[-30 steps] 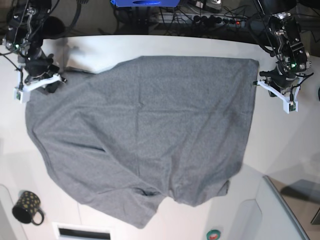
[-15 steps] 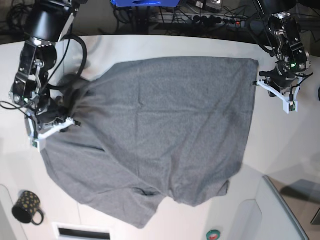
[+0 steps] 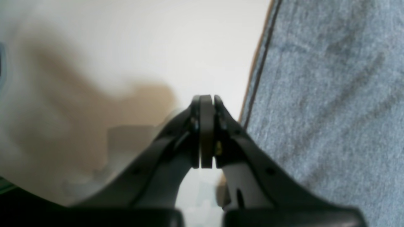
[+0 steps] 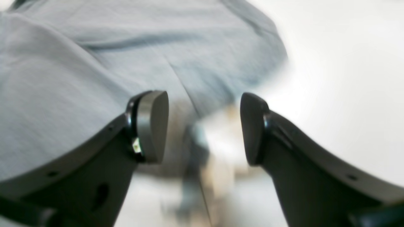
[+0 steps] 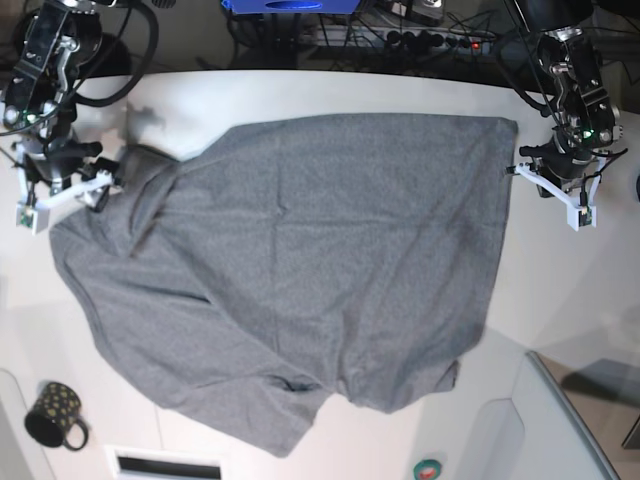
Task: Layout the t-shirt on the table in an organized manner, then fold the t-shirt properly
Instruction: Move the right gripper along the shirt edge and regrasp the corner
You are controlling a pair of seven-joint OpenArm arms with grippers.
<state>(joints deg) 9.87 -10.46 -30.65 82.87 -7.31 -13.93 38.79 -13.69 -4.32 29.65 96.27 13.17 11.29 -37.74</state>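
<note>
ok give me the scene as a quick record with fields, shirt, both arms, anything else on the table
t-shirt: grey, spread over the table, rumpled at its corner near the right gripper
left gripper: jaws shut, empty, just off the shirt's edge
right gripper: jaws open, nothing between them, at the shirt's corner
mug: dark, spotted, at the table's near edge, clear of the shirt

**Bystanders on and beyond the white surface**

A black mug (image 5: 55, 416) with pale dots is seen upright at the near left corner, handle turned right. A raised white panel (image 5: 560, 420) with a grey edge is noted at the near right. A small round green-and-red item (image 5: 428, 467) lies beside it. A power strip (image 5: 400, 40) and tangled cables run along the far edge.
</note>
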